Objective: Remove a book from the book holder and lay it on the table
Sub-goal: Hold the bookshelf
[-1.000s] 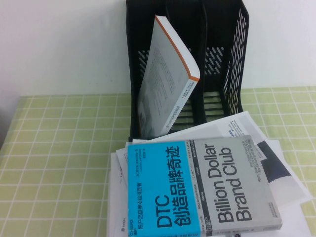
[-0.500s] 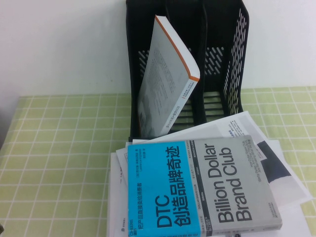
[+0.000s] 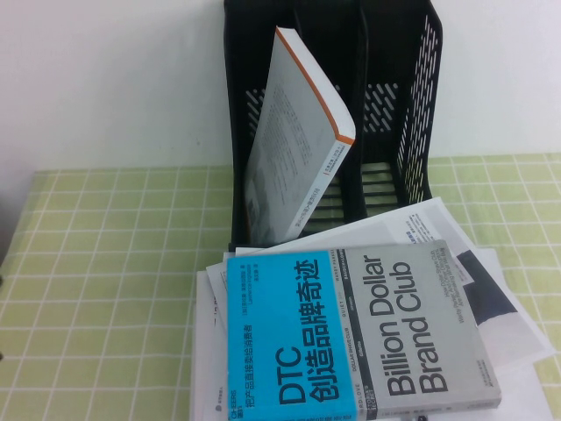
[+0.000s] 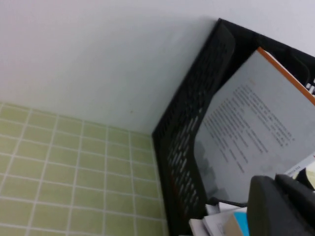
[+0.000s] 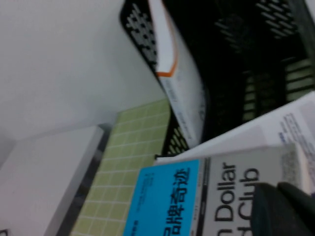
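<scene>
The book (image 3: 294, 140), grey back out and orange along its edge, leans tilted in the left compartment of the black book holder (image 3: 412, 105) at the back of the green checked table (image 3: 105, 263). Only a sliver of my left gripper shows at the left edge of the high view. In the left wrist view my left gripper (image 4: 275, 179) is shut and empty, short of the book (image 4: 246, 128) and the book holder (image 4: 192, 123). In the right wrist view my right gripper (image 5: 278, 187) is shut and empty, over the cyan-and-grey book (image 5: 197, 196), with the book (image 5: 182, 83) beyond it.
The cyan-and-grey "Billion Dollar Brand Club" book (image 3: 351, 333) lies flat on loose white paper sheets (image 3: 508, 324) in front of the holder. A white wall stands behind. A white box (image 5: 44, 172) sits beside the table's edge. Bare cloth lies to the left.
</scene>
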`<state>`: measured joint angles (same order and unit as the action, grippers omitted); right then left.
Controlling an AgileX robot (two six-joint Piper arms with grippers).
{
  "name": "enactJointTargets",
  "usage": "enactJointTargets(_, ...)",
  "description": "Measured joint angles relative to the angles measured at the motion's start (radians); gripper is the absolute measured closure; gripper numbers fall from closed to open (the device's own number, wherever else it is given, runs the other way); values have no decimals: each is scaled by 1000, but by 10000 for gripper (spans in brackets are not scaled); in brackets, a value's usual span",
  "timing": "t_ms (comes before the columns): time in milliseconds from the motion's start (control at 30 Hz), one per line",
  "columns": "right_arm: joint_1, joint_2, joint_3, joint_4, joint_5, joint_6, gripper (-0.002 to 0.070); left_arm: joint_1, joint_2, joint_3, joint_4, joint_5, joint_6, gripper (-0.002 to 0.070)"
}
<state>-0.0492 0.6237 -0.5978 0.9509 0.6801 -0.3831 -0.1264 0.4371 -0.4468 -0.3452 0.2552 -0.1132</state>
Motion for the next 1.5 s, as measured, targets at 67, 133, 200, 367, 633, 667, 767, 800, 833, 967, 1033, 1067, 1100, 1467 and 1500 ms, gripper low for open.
enactJointTargets(67,0,46,24,182,0,-222,678,-27,41,0,-55,-9,4,678)
enactJointTargets(133,5,94,33,316,0,-415,678,-55,100,0,-114,-18,14,678)
enactJointTargets(200,19,153,38,443,-4,-588,678,-88,166,0,-148,-43,48,678)
enactJointTargets(367,82,314,38,621,10,-891,678,-167,342,-30,-160,-110,142,678)
enactJointTargets(633,263,488,-9,630,-77,-1095,678,-235,644,-239,-169,-81,247,678)
enactJointTargets(667,287,494,-19,630,-130,-1118,678,-237,680,-276,-169,-69,259,678)
enactJointTargets(767,355,496,-55,636,-274,-1193,678,-237,762,-378,-171,-34,292,678)
enactJointTargets(800,374,496,-67,642,-313,-1219,678,-238,788,-412,-173,-21,306,678)
enactJointTargets(833,388,498,-78,649,-338,-1237,678,-239,814,-439,-181,-10,328,678)
enactJointTargets(967,439,524,-119,687,-341,-1299,678,-239,903,-546,-307,68,518,678)
enactJointTargets(1033,459,556,-132,710,-333,-1325,678,-238,939,-584,-429,128,676,678)
enactJointTargets(1067,470,574,-136,722,-331,-1333,678,-231,958,-602,-512,171,770,678)
enactJointTargets(1100,476,594,-141,729,-331,-1338,678,-221,977,-617,-600,218,861,678)
enactJointTargets(1467,486,788,-251,755,-362,-1360,483,-129,1048,-637,-899,197,1254,677)
enactJointTargets(1500,486,818,-276,758,-362,-1355,454,-129,1048,-639,-914,174,1261,677)
